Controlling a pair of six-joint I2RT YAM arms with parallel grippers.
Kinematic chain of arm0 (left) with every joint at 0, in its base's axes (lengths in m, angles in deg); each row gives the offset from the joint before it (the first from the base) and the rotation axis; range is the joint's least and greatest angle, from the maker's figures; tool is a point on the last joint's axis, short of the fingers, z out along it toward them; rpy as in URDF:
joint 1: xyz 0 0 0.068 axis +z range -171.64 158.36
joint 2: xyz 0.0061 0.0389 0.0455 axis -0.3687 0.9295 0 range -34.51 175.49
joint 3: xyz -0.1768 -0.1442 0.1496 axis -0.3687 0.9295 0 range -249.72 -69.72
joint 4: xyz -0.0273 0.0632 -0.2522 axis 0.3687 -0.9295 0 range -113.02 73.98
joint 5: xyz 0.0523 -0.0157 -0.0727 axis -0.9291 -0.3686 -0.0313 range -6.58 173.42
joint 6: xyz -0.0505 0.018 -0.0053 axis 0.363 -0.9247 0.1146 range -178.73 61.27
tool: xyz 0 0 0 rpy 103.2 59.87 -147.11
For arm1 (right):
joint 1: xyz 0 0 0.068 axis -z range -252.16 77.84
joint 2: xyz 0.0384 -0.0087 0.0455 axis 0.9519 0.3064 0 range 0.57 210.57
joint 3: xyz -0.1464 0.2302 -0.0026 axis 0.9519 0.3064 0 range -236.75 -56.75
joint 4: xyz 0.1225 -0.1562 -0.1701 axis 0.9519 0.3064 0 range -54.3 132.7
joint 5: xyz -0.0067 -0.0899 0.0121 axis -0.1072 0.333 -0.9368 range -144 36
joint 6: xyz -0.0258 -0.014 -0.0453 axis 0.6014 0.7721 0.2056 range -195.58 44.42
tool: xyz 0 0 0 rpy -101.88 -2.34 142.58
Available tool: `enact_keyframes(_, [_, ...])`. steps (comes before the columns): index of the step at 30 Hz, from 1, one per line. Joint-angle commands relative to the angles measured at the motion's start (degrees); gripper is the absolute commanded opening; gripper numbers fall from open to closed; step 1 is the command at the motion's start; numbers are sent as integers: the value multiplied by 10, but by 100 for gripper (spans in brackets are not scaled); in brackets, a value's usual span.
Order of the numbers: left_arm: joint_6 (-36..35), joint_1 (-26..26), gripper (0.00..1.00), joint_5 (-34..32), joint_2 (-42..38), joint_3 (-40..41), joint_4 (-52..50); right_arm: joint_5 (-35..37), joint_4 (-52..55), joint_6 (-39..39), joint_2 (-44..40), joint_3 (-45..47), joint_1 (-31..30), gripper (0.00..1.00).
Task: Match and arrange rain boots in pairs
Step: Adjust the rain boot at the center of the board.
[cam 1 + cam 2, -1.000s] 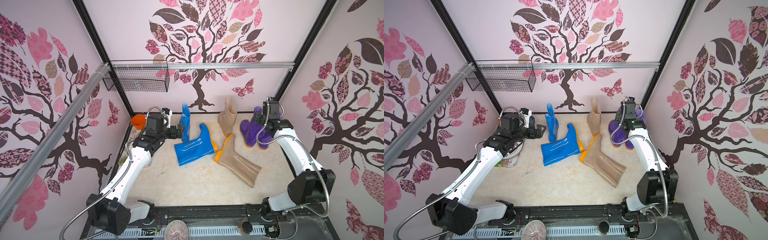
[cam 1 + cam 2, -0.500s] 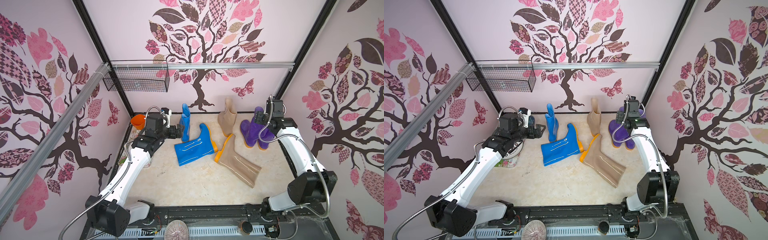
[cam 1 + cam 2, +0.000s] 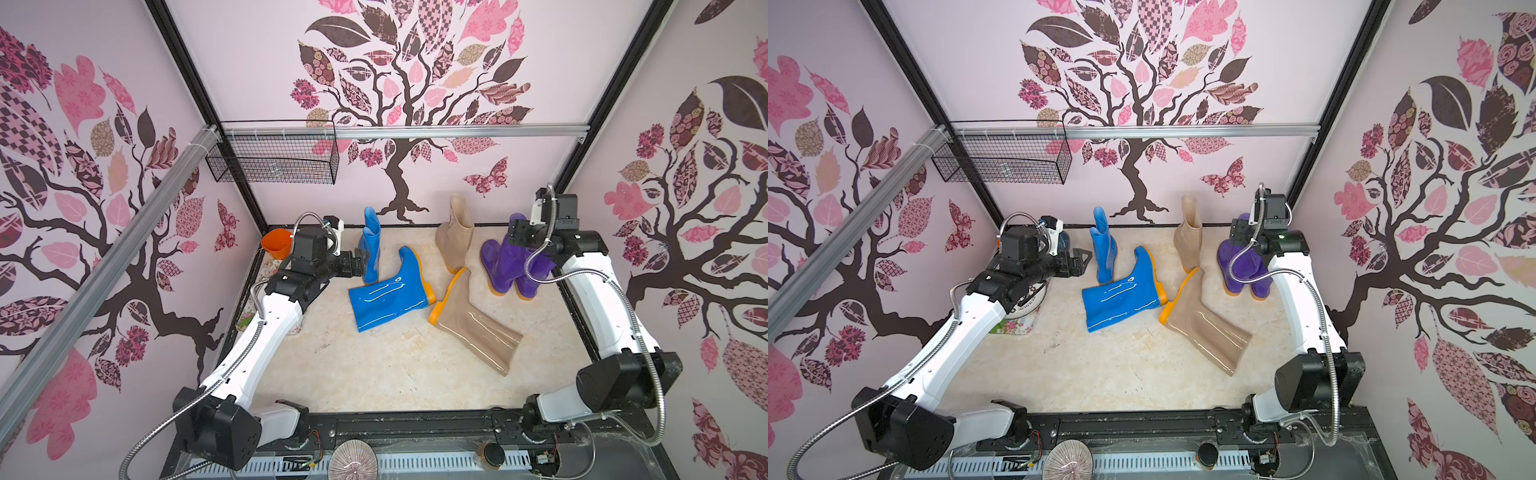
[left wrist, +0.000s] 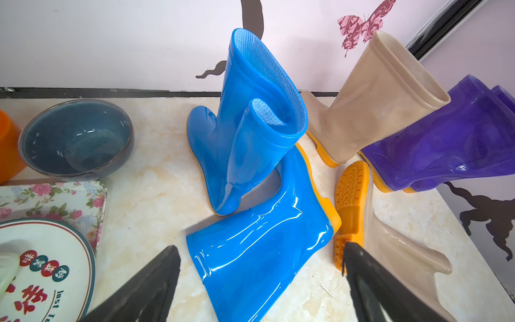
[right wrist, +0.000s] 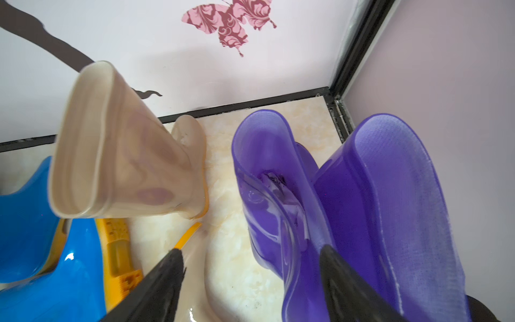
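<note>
The left arm (image 3: 269,328) is stretching from its base at the table's (image 3: 374,374) 7 o'clock corner toward 11 o'clock. Its wrist is lying level and the left end effector (image 3: 356,265) is pointing toward 3 o'clock, just beside the shaft of the standing blue boot (image 3: 371,245). Its fingers (image 4: 150,287) are standing wide apart and gripping nothing.

The right arm (image 3: 598,305) is running up the table's 3 o'clock edge from a base at 5 o'clock. Its wrist is bending toward 9 o'clock, so the right end effector (image 3: 518,233) is hovering over the tops of the two purple boots (image 3: 505,266), which are standing side by side at 2 o'clock. Its fingers (image 5: 164,281) are also spread open, straddling one purple shaft without clamping it.

The lying blue boot (image 3: 388,297) is resting on its side near the centre, sole to sole with the lying beige boot (image 3: 478,328) at 4 o'clock. The standing beige boot (image 3: 455,237) is sitting upright at 12 o'clock.
</note>
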Motion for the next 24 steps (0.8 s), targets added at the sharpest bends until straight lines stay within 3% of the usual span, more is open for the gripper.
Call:
enact_keyframes(1, [-8, -2, 94, -11, 7, -26, -4, -48, 19, -5, -50, -27, -14, 80])
enact_keyframes(9, [-9, -4, 94, -23, 8, -36, -23, -25, 50, 16, -68, -44, -135, 81])
enact_keyframes(17, [20, -1, 94, -74, -5, -17, -86, -37, 28, -13, -74, 30, -218, 79])
enact_keyframes(20, [74, 33, 93, -43, -3, -6, -123, -22, 12, -14, -67, 58, -263, 80])
enact_keyframes(24, [142, 92, 89, 44, 7, 25, -137, -39, -13, -25, -60, 87, -267, 80])
